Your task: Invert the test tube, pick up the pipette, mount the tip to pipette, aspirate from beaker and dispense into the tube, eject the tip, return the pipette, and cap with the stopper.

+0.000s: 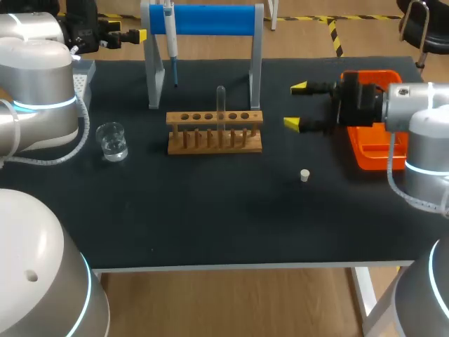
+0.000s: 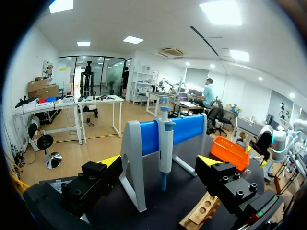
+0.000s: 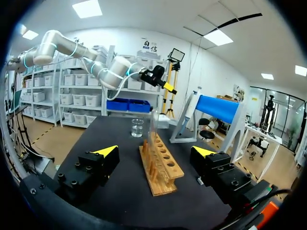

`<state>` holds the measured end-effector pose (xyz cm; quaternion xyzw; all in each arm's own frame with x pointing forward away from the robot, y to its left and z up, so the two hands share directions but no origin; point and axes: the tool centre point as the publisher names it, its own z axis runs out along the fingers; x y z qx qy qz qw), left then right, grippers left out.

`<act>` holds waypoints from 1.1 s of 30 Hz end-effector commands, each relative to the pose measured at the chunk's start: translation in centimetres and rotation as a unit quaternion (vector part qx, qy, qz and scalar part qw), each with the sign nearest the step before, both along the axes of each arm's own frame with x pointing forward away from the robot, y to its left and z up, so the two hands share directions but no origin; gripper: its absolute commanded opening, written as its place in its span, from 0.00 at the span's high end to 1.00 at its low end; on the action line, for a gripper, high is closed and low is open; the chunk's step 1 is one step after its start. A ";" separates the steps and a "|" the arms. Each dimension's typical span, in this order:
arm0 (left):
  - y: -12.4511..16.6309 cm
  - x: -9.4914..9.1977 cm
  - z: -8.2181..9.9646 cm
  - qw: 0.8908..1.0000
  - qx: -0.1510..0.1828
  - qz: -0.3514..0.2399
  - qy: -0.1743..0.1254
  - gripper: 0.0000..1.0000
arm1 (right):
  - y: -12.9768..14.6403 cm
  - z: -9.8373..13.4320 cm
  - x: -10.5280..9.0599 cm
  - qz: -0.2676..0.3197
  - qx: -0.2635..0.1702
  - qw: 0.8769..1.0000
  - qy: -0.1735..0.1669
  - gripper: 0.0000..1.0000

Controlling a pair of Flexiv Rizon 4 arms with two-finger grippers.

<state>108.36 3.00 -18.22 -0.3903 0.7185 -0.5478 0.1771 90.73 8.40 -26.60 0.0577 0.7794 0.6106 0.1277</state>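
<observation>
Your right claw [image 3: 154, 152] hangs wide open and empty, facing the wooden rack [image 1: 214, 145] where the test tube [image 1: 220, 105] stands, while your left claw [image 2: 160, 163] gapes empty before the pipette [image 1: 170, 42] hanging on its blue stand [image 1: 210, 20], with the stopper [image 1: 304, 175] lying on the table [image 1: 210, 225].
</observation>
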 end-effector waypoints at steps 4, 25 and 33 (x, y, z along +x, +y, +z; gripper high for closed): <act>0.0 0.0 0.0 1.000 0.000 0.000 0.000 0.00 | -0.1 0.0 -0.1 0.001 -0.002 1.000 0.003 0.00; -3.9 -14.5 -1.1 0.993 -0.018 -0.097 -0.057 0.00 | -0.1 0.0 -0.1 0.001 -0.002 1.000 0.003 0.00; -5.0 -19.1 -2.4 0.986 -0.006 -0.148 -0.083 0.00 | -0.1 0.0 -0.1 0.001 -0.002 1.000 0.003 0.00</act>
